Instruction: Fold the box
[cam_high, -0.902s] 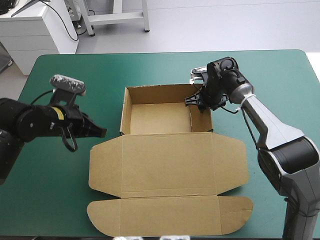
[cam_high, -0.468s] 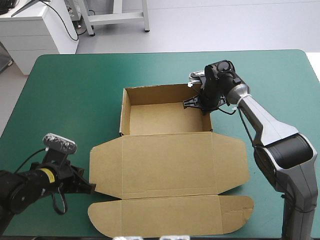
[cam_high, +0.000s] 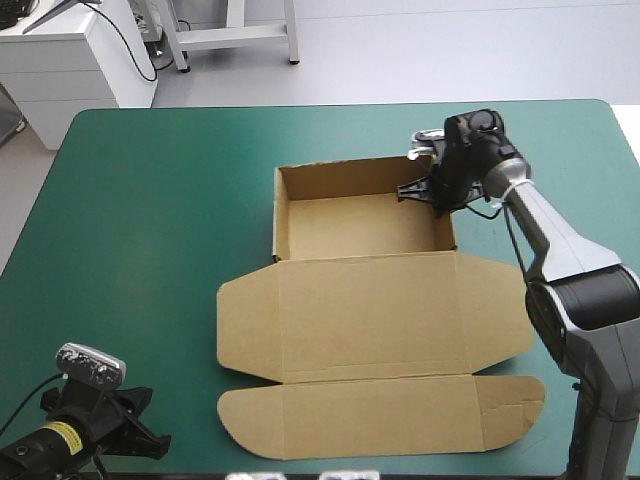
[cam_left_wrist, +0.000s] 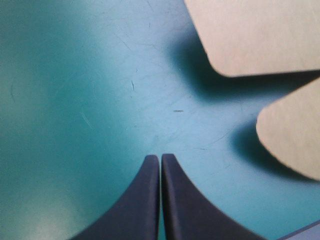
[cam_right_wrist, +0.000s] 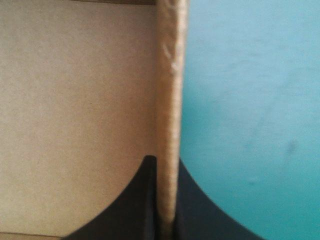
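The brown box (cam_high: 360, 228) stands as an open tray right of the table's middle, its lid (cam_high: 370, 318) spread flat toward the near edge with rounded flaps. My right gripper (cam_high: 432, 192) is shut on the tray's right wall near the far right corner; in the right wrist view the wall's edge (cam_right_wrist: 170, 75) runs up from between the black fingers (cam_right_wrist: 146, 200), with the tray's inside (cam_right_wrist: 75, 100) on one side. At the near left corner my left gripper (cam_high: 152, 440) is shut and holds nothing. In its own view the gripper (cam_left_wrist: 160, 158) hangs over bare cover, with two rounded flaps (cam_left_wrist: 250, 35) ahead.
The teal-green cover (cam_high: 150, 220) lies bare across the left third and along the far edge. The lid's front flap (cam_high: 380, 418) reaches close to the near edge. The right arm (cam_high: 560, 260) stretches along the right side.
The box has slid to the right, held by my right gripper on its wall. My left arm has drawn back from the box's left side to the near left corner.
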